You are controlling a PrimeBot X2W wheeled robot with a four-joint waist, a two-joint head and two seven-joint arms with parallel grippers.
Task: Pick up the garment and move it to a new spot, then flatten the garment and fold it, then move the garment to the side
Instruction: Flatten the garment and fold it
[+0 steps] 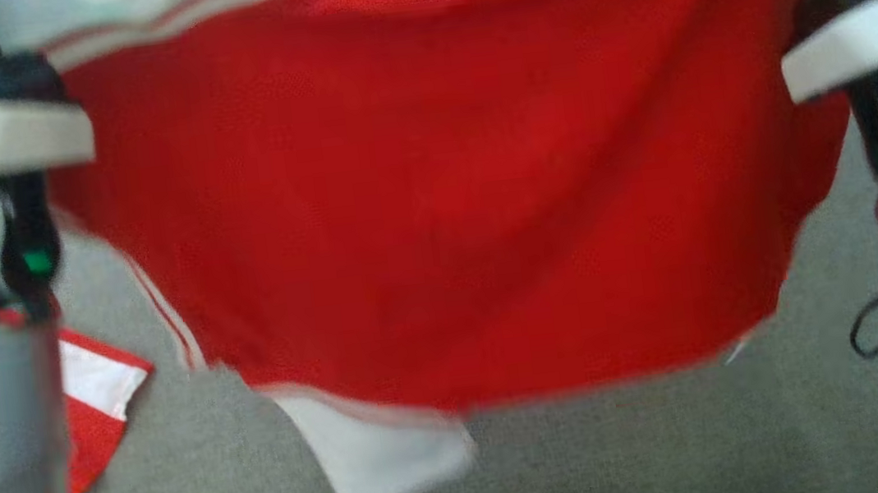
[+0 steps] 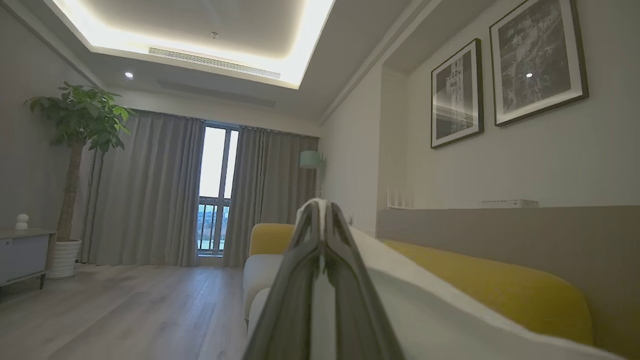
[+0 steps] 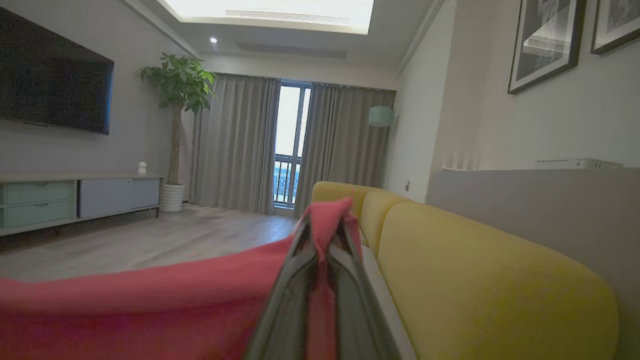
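Head view: I log one red garment (image 1: 466, 194), white-trimmed, hanging spread above the grey surface (image 1: 596, 460). Grips: left end effector (image 2: 324, 210) clamped on its white edge, right end effector (image 3: 327, 220) on red cloth.

Red garment (image 1: 450, 196) with white trim, hanging up in the air, spread wide and flat-ish, bottom edge sagging, white cuff (image 1: 385, 459) dangling below, left of centre. Bit blurry.
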